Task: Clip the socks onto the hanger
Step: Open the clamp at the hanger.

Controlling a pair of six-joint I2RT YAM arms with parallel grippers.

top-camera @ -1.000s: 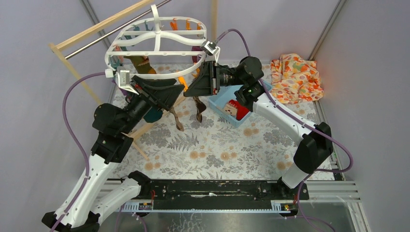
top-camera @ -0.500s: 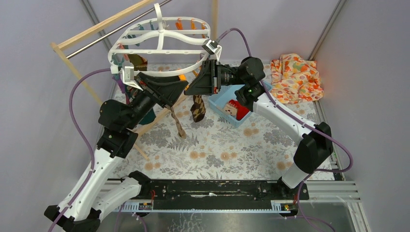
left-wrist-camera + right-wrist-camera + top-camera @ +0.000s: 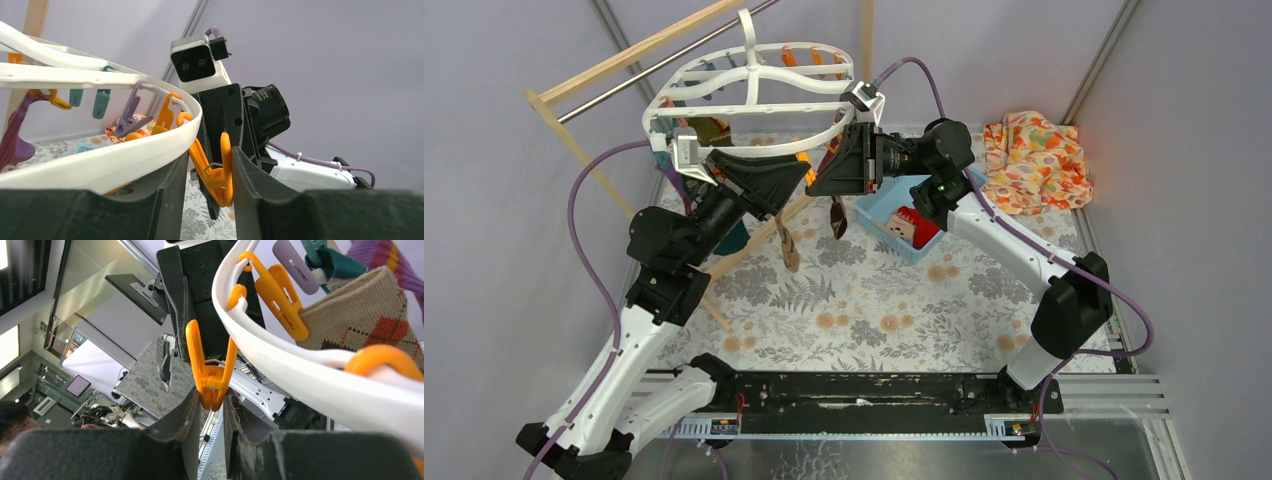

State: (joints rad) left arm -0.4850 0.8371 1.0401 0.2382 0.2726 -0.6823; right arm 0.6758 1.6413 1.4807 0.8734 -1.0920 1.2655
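The white oval hanger (image 3: pixel 754 92) hangs at the back, and its near rim rests over my left gripper's finger (image 3: pixel 165 190). An orange peg (image 3: pixel 218 172) dangles from that rim between both grippers. My left gripper (image 3: pixel 210 165) sits around the peg's handles, and the right handle touches one finger. My right gripper (image 3: pixel 211 405) is nearly shut with its fingertips against the peg's closed tip (image 3: pixel 212 395). No sock is in either gripper. Brown argyle socks (image 3: pixel 787 247) hang clipped below the hanger, one shown in the right wrist view (image 3: pixel 360 315). A teal sock (image 3: pixel 739 238) hangs on the left. A red sock (image 3: pixel 912 222) lies in the bin.
A blue bin (image 3: pixel 876 212) stands just right of the grippers. The orange floral cloth (image 3: pixel 1036 160) lies at the back right. The wooden rack with its metal rod (image 3: pixel 624 62) stands at the back left, with one leg slanting down under the left arm. Other coloured pegs (image 3: pixel 100 102) dangle from the rim.
The hanger has tilted and risen a little as my left arm lifted. The dangling argyle socks have swung. Both grippers have stayed at the orange peg.
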